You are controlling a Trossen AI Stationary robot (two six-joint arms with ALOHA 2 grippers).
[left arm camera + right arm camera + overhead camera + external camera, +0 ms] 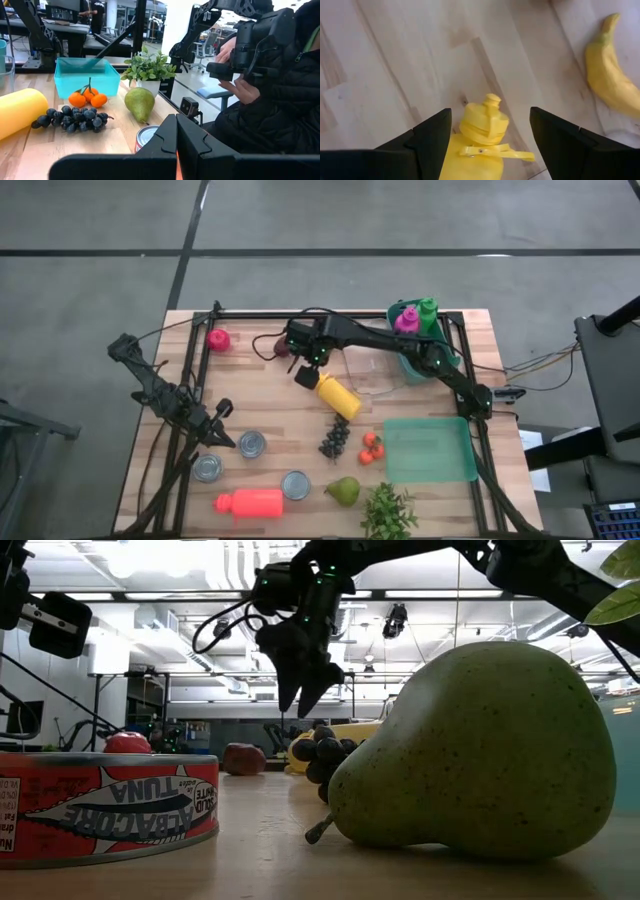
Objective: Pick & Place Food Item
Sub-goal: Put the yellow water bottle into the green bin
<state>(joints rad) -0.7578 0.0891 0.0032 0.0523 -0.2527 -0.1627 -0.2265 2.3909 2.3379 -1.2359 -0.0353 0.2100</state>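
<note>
Closest to us, a tuna can on the desk reads "TUNA" and "ALBACORE". Next comes the pear, then grapes. We see nothing in the teal tray. Farther back, the right tool hangs open over the yellow bottle. The left tool waits, closed.

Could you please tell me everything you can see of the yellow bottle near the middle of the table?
The yellow bottle looks like smooth plastic, with a ribbed cap, a small spout and a thin tab at its neck. It lies on its side on the wooden table, beside the grapes. The right gripper, open, hangs over its cap end without touching it.
</note>
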